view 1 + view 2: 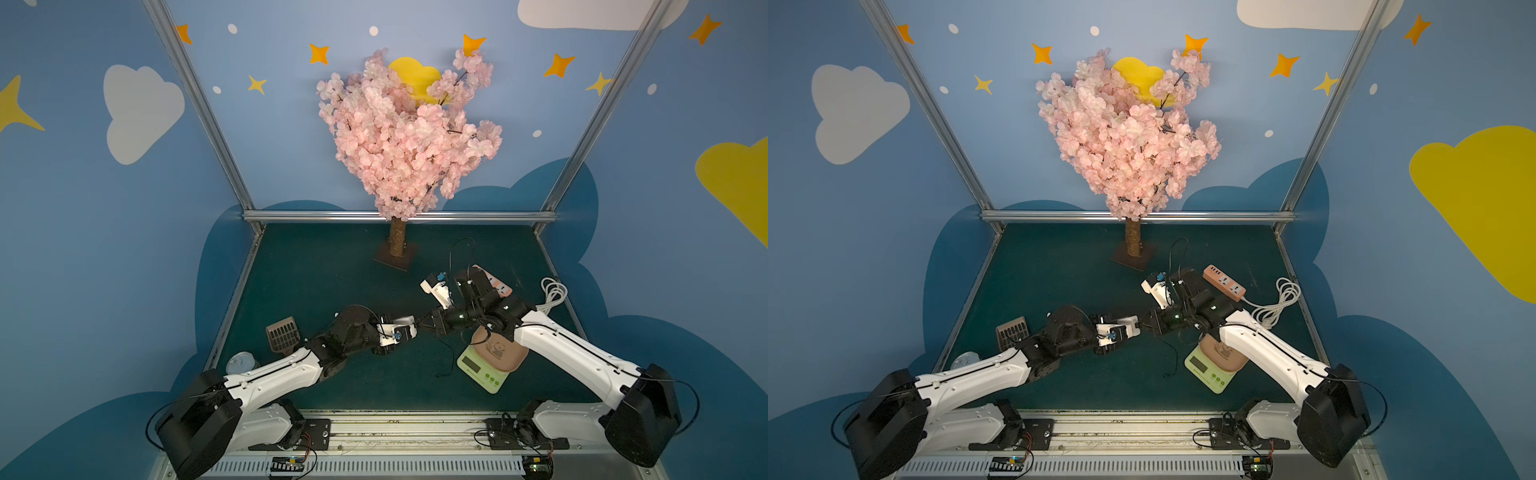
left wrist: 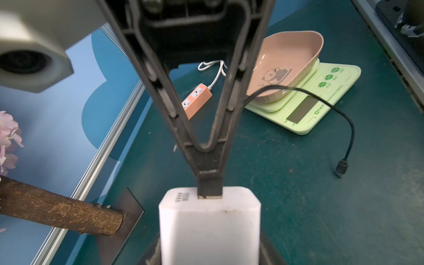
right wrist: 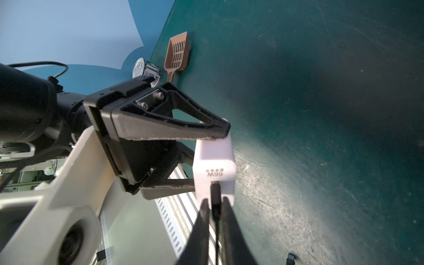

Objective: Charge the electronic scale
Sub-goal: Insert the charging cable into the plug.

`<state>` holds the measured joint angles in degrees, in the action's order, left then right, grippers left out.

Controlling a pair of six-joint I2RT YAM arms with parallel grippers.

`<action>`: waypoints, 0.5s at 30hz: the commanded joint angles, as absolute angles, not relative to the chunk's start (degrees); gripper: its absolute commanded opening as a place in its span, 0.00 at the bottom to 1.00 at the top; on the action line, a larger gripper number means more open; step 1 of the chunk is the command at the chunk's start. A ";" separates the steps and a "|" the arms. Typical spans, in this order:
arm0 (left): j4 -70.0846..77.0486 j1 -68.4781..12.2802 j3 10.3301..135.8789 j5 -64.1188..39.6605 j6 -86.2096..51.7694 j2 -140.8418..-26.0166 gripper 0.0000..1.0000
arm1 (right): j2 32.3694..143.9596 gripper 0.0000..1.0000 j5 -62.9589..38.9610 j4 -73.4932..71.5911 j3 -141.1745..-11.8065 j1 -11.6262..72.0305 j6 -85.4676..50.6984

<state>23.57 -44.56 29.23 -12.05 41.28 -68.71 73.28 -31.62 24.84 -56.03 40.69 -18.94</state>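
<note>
2-handed: clamped charger (image 3: 220, 151) in left gripper (image 3: 207, 158), flanked its seated plug (image 3: 215, 190) narrowly with right gripper (image 3: 215, 201); could not tell whether gripping. Called for holding charger still and backing straight off, no tugging. Found scale (image 1: 482, 372) near desk's front right corner.

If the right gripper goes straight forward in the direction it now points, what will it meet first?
The white charger, most likely: the right gripper points directly at its face, with fingertips on either side of the black plug seated there. The left gripper holds that charger.
</note>
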 commanded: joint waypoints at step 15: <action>39.05 -44.12 28.06 -10.37 34.21 -73.46 0.24 | 62.40 0.73 -21.79 17.50 -49.99 40.25 -13.81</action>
<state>34.61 -44.29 27.20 -10.48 36.86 -73.25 62.85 -23.90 22.24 -52.03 40.58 -14.33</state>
